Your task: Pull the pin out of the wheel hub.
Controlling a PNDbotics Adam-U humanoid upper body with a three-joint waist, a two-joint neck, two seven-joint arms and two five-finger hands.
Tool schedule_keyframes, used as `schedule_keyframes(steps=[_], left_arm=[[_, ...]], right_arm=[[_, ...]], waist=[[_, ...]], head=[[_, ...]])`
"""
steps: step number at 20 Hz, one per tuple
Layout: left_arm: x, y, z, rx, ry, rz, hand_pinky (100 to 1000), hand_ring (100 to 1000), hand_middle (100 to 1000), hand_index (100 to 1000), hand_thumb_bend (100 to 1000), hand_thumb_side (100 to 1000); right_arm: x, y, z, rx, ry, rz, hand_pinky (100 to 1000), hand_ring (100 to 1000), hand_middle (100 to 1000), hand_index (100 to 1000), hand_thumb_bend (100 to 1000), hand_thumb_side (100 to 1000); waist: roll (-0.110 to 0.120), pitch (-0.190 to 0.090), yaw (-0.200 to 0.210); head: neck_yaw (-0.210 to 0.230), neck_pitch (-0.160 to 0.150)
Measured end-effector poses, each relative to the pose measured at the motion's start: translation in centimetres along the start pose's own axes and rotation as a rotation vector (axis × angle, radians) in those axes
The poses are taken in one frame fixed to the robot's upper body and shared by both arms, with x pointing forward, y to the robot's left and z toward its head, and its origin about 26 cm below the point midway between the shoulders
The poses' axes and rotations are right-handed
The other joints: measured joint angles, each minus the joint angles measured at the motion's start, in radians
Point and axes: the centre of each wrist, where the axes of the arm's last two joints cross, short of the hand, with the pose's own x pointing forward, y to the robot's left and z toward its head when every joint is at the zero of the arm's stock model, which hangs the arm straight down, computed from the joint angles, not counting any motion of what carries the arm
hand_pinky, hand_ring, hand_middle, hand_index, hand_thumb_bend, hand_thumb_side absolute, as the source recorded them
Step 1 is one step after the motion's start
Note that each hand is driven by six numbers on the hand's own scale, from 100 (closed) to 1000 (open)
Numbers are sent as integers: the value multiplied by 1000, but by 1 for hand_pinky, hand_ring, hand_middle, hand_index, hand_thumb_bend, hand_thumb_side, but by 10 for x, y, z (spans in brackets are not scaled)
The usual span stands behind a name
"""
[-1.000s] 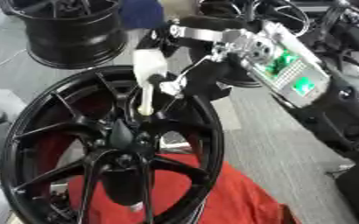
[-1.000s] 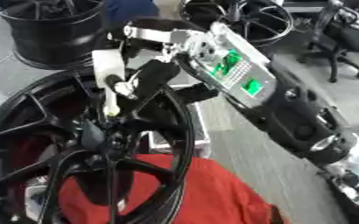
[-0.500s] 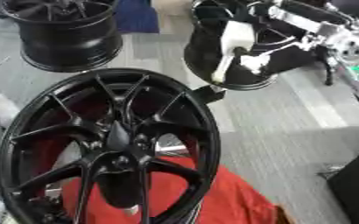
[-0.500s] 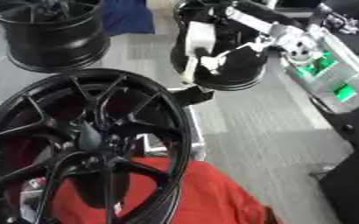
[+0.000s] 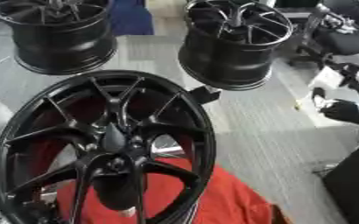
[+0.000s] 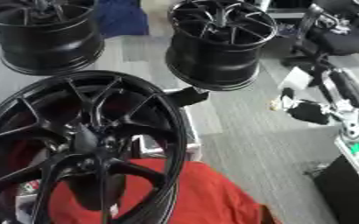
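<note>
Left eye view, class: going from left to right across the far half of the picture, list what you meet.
Black wheel → blue cloth → second black wheel → right hand holding a white pin.

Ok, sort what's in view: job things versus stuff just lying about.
Job: front wheel hub; white pin, out of the hub; right hand holding it.
Lying about: back left wheel; back right wheel; red cloth.

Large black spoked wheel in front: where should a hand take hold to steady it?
Probably the large black spoked wheel's right rim, approached from the right: that edge stands exposed beside bare floor, and open gaps between spokes let fingers wrap it.
</note>
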Motion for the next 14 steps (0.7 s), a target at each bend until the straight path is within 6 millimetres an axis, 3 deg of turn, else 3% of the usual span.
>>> schedule_keyframes(steps=[1, 3, 7, 14], left_arm=[[0, 0, 0, 1, 1, 0, 605, 634, 629, 744, 100, 865], [0, 0, 1, 4, 2, 0, 605, 634, 629, 744, 100, 864], [1, 2, 1, 14, -2, -2, 605, 634, 630, 744, 100, 864], [1, 2, 2, 17, -4, -4, 605, 635, 631, 744, 100, 864]], right_arm=[[-12, 9, 1, -2, 81, -2, 883, 853, 864, 954, 100, 198], [-33, 24, 1, -18, 227, -7, 908, 891, 912, 969, 100, 298], [-61, 44, 3, -133, 445, -43, 888, 879, 919, 966, 100, 413], [-70, 61, 14, -279, 488, -211, 848, 838, 876, 942, 100, 439]], waist=[[0, 0, 0], [2, 0, 0], [3, 1, -4], [3, 0, -8]], head=[[0, 0], [0, 0], [0, 0], [0, 0]])
